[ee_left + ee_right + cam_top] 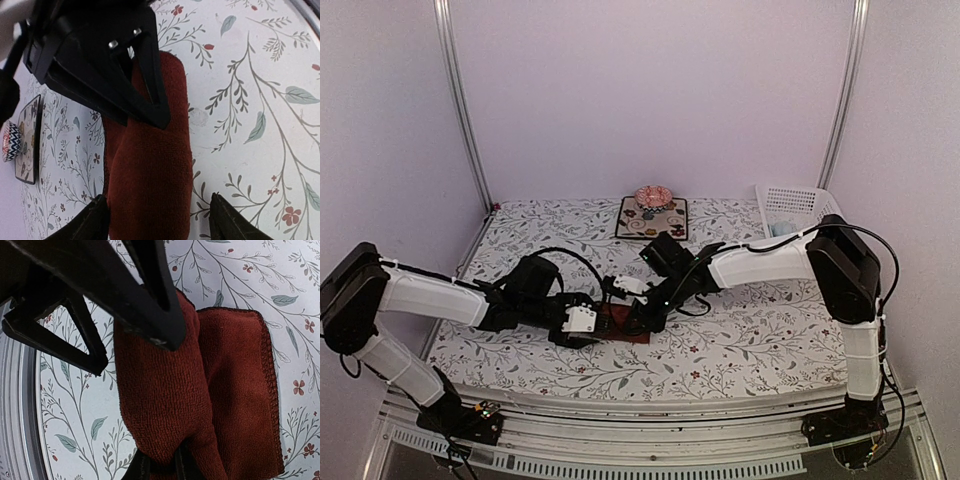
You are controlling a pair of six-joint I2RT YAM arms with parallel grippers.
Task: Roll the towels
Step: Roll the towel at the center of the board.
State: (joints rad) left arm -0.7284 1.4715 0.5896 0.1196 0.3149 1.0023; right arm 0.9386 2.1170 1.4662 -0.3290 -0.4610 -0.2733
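at mid-table the dark red towel [623,324] lay part-rolled, long axis running from left gripper [157,225] to right gripper [160,466]. the left straddled one end of the roll, jaws apart, not clamping; the right was pinched on the other end. unrolled flap lay beside the roll. floral mat [652,218] and basket [790,208] well apart, judged no obstruction.

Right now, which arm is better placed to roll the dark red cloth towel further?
Right, probably. The right gripper pinches the rolled dark red towel; the left gripper only straddles it, jaws open.
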